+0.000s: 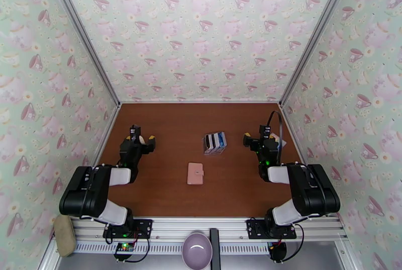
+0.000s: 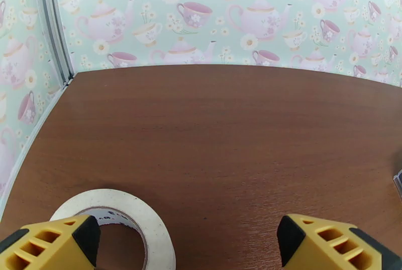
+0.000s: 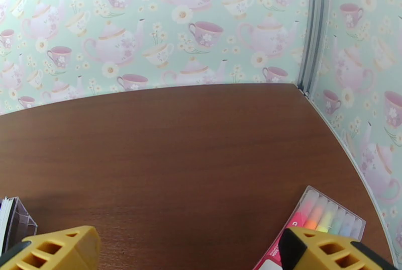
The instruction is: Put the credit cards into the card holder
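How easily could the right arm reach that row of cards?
Probably yes: the right gripper stands open beside the credit cards, with only bare table between them.

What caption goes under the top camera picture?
Open left pincer and open right pincer flank blue, white and black plastic cards and a pale pink wallet.

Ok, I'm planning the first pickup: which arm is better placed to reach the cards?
Probably right. The right gripper, open, sits nearer the cards than the left gripper, also open; the card stand shows at its wrist view's edge.
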Action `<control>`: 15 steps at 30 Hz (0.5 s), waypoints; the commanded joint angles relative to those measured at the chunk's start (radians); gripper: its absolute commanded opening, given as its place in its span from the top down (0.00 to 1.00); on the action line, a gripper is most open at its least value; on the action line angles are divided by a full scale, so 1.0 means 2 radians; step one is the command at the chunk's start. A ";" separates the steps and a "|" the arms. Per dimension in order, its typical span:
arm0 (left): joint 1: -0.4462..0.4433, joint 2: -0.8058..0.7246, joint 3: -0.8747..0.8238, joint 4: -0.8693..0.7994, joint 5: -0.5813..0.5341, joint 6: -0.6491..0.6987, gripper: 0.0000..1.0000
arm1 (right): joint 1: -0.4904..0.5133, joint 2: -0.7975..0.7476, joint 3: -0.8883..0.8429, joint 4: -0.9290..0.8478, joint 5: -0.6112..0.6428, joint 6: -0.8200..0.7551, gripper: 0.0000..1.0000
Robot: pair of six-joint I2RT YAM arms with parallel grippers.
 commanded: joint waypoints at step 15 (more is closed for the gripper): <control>0.005 0.003 0.004 -0.005 -0.001 -0.007 0.00 | -0.004 0.004 -0.002 0.003 -0.002 0.000 0.00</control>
